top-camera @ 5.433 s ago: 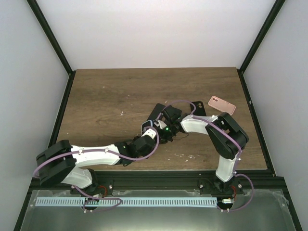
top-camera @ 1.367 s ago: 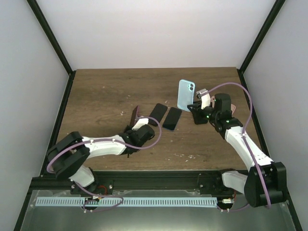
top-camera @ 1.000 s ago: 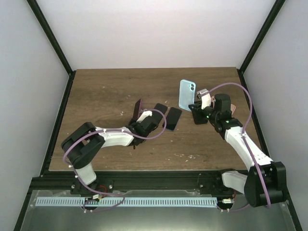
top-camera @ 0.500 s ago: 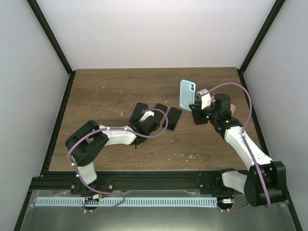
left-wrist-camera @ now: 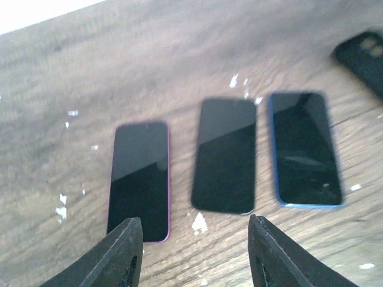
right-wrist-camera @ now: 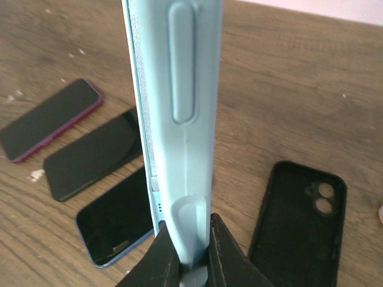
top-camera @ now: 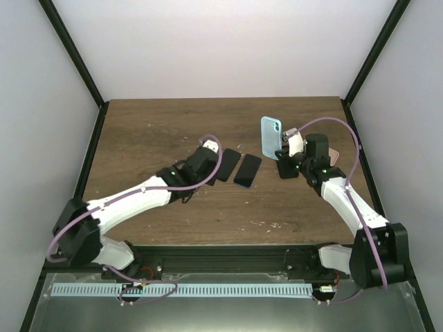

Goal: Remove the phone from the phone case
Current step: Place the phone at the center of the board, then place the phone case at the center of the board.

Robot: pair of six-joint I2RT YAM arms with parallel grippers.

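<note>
My right gripper [top-camera: 282, 155] is shut on the lower end of a light blue phone case [top-camera: 270, 137] and holds it upright above the table; in the right wrist view the case [right-wrist-camera: 179, 119] stands edge-on between my fingers [right-wrist-camera: 169, 254]. I cannot tell if a phone is inside. Three bare phones lie flat side by side: purple-edged [left-wrist-camera: 139, 179], black [left-wrist-camera: 226, 154] and blue-edged [left-wrist-camera: 304, 148]. My left gripper [left-wrist-camera: 193, 230] is open and empty, just short of them. From above the black phone [top-camera: 228, 164] and the blue-edged phone [top-camera: 248, 171] show beside my left gripper [top-camera: 208, 151].
An empty black case [right-wrist-camera: 299, 221] lies on the wooden table [top-camera: 152, 131] right of the phones, under my right gripper. A pink case [top-camera: 333, 153] lies behind my right arm near the table's right edge.
My left gripper has laid the purple-edged phone down beside the other two, let go and opened. The right gripper has carried the blue case up and to the right.
</note>
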